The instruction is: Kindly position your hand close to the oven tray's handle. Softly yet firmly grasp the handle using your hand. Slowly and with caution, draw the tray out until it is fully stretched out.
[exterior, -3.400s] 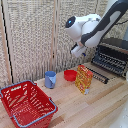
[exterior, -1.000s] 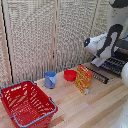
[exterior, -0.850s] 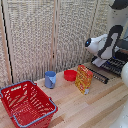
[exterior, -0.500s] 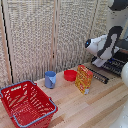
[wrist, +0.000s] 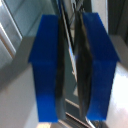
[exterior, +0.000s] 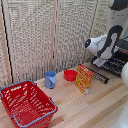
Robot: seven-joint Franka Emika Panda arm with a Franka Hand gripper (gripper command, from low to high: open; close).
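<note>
In the exterior view my white arm [exterior: 102,45] reaches down to the oven [exterior: 121,56] at the exterior view's right edge. The dark barred tray [exterior: 98,74] sticks out of the oven's front over the wooden table. My gripper [exterior: 105,63] is at the tray's front, with its fingers mostly hidden behind the arm. In the wrist view the gripper [wrist: 70,70] fills the picture. Its two blue pads [wrist: 47,65] are pressed close together with a thin dark bar of the tray [wrist: 68,22] between them.
An orange and yellow box [exterior: 83,79] stands upright just beside the tray's front edge. A red bowl [exterior: 70,75] and a blue cup [exterior: 50,79] sit further to the exterior view's left. A red basket [exterior: 27,102] is at the front left. A wicker screen backs the table.
The arm swung from mid-table over to the oven and lowered to the tray.
</note>
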